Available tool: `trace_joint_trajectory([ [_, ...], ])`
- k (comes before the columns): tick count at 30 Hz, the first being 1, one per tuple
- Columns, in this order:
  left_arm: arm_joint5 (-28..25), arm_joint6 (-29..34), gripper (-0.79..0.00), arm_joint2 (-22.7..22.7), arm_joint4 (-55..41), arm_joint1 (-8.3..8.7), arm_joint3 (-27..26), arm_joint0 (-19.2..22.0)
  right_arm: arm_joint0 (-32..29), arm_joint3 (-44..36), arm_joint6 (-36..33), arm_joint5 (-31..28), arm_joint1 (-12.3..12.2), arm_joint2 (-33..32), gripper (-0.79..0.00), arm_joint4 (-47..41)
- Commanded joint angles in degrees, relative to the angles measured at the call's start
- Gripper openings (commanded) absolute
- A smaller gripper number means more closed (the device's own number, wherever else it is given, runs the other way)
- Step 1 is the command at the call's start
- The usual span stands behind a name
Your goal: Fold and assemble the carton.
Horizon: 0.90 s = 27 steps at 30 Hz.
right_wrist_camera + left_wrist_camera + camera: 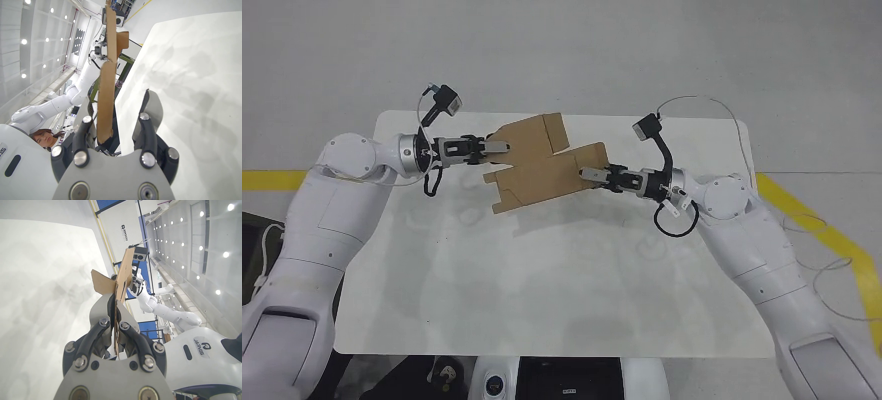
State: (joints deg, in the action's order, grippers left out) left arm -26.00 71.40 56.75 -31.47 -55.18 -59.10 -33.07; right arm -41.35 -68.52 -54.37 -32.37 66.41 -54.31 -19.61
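Left tool (114, 302) is closed tight on one edge of the brown carton (542, 165). Right tool (118, 98) is wide open, and the carton's other edge sits between its 2 fingers, close to 1 of them. The carton is up above the white bench (542, 300), between both arms.

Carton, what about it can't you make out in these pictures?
- Top view: the carton's underside is covered by its own panels.
- Right wrist view: the right pincer is open around the carton's edge. The board itself hides whether it touches a finger pad.
- Left wrist view: the carton is edge-on in the shut left pincer, so its creases cannot be seen. It also covers the right pincer's tips beyond.
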Motion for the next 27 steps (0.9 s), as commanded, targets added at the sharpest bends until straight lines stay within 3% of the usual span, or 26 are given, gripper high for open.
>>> trace_joint_trajectory([
  [1, -0.19, -0.28, -0.785, -0.02, 0.63, -0.06, -0.09, -0.11, 0.22, 0.07, 0.09, -0.22, 0.1, 0.03, -0.517, 0.24],
  [3, -0.21, -0.38, -0.785, 0.04, 0.91, -0.12, -0.2, -0.19, 0.39, 0.16, -0.03, -0.21, 0.19, 0.08, -0.6, 0.38],
  [4, -0.14, -0.47, -0.785, 0.09, 1.03, -0.15, -0.2, -0.21, 0.47, 0.17, -0.1, -0.26, 0.24, 0.12, -0.686, 0.43],
  [6, -0.03, -0.53, -0.785, 0.2, 1.17, -0.2, -0.27, -0.23, 0.52, 0.33, -0.22, -0.28, 0.35, 0.25, -0.785, 0.34],
  [10, 0.03, -0.61, -0.785, 0.53, 1.26, -0.29, 0.0, -0.19, 0.64, 0.87, -0.45, -0.55, 0.59, 0.37, -0.785, -0.28],
  [11, 0.02, -0.69, -0.754, 0.62, 1.18, -0.32, 0.13, -0.23, 0.66, 0.99, -0.46, -0.66, 0.64, 0.39, -0.785, -0.42],
  [13, 0.04, -0.63, -0.548, 0.75, 1.16, -0.37, 0.38, -0.31, 0.69, 1.3, -0.55, -0.75, 0.75, 0.43, -0.785, -0.76],
  [16, 0.25, -0.3, -0.456, 1.02, 0.68, -0.44, 0.61, -0.34, 0.84, 1.8, -0.48, -0.76, 0.85, 0.33, -0.785, -0.59],
  [23, 0.5, 0.98, -0.48, 2.05, -0.43, -0.43, 0.41, -0.47, 0.69, 2.06, -0.31, -0.53, 0.9, -0.17, -0.785, 0.24],
  [27, 1.04, 1.65, -0.579, 2.59, -1.12, -0.43, 0.36, -0.61, 0.47, 2.07, -0.35, -0.26, 0.92, -0.35, -0.785, 0.69],
])
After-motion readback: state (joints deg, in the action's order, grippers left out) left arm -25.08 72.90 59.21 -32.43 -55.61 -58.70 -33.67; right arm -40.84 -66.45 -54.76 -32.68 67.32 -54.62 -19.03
